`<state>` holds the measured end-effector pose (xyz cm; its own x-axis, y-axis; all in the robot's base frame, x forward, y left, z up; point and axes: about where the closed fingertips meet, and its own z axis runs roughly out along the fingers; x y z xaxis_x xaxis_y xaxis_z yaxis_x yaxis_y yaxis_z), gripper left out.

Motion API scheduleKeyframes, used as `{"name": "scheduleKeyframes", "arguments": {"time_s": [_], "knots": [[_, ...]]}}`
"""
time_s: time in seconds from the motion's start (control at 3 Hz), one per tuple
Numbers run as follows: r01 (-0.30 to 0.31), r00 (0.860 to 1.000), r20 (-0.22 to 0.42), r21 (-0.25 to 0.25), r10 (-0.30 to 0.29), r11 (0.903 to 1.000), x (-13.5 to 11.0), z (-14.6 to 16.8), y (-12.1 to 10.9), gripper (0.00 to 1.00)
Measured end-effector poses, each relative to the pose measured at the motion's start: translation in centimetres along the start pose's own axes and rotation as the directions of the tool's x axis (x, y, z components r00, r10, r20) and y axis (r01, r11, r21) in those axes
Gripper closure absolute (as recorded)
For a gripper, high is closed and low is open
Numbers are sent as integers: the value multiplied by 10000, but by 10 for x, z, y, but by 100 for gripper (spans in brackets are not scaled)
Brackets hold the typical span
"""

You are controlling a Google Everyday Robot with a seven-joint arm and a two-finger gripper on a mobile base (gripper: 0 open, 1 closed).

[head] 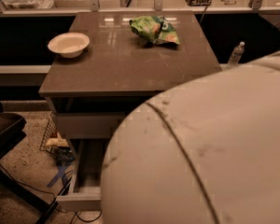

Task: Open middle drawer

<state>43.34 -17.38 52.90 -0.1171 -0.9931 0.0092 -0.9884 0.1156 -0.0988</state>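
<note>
Below the brown tabletop, the middle drawer stands pulled well out beneath a shut drawer front, so the opening looks done. The white arm shell hides the gripper somewhere behind it, and I cannot tell its state.

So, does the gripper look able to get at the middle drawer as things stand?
Likely yes, but unconfirmed: the gripper is out of view, hidden by the arm's white shell. The middle drawer already stands pulled out, with nothing seen blocking it.
</note>
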Motion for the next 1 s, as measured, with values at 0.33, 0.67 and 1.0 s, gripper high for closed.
{"name": "scheduleKeyframes", "arguments": {"time_s": [0.33, 0.67, 1.0], "knots": [[821, 9966, -83, 889, -817, 9926, -1, -27, -44, 49], [1274, 9906, 309, 1476, -1333, 9808, 7, -41, -54, 72], [941, 9829, 1398, 1804, -1202, 9791, 20, -46, -28, 95]]}}
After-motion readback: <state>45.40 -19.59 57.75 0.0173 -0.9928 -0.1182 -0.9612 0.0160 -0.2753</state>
